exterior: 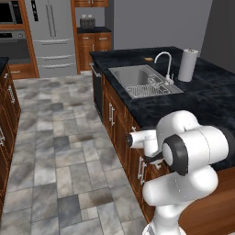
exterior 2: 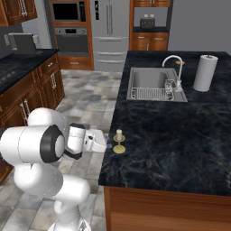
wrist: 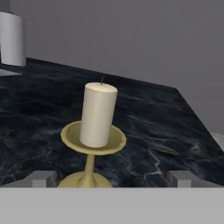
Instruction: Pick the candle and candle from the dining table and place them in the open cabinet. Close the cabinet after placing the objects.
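We had the gripper (wrist: pixel 112 178) wide open, level with the cream candle (wrist: pixel 99 114) near the table (exterior 2: pixel 171 135) edge; closing squarely on its body seemed wisest.

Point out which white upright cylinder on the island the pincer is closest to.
The cream candle on its brass stand, near the island's front edge, right ahead of the open pincer. The paper towel roll stands far off beside the sink.
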Controlling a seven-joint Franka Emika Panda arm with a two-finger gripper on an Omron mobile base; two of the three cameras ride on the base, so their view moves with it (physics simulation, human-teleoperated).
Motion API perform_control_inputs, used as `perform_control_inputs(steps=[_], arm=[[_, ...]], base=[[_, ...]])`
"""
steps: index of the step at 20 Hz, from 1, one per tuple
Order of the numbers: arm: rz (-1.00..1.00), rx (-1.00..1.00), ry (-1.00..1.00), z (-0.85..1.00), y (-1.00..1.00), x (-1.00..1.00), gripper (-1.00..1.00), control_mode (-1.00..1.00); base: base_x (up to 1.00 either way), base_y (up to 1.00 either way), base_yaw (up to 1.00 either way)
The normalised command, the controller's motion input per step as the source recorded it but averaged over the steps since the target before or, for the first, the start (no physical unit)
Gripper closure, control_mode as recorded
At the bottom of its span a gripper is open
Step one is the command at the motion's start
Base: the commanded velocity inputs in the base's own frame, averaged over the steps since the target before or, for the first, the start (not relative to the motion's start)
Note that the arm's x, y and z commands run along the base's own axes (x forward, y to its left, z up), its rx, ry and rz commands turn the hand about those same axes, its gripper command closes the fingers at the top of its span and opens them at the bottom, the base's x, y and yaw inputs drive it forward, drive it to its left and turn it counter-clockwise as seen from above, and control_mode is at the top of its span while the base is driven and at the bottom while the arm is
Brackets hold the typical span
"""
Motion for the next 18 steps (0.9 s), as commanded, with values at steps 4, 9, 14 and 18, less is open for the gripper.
perform_control_inputs(steps=[4,9,14,18], arm=[[-0.04,0.00,-0.12,-0.34,-0.02,-0.01,-1.00,-1.00],[-0.03,0.00,-0.13,-0.35,-0.05,-0.04,-1.00,-1.00],[-0.04,0.00,-0.13,-0.38,-0.01,-0.06,-1.00,-1.00],[-0.04,0.00,-0.14,-0.40,0.00,-0.08,-1.00,-1.00]], base=[[0.00,0.00,0.00],[0.00,0.00,0.00],[0.00,0.00,0.00],[0.00,0.00,0.00]])
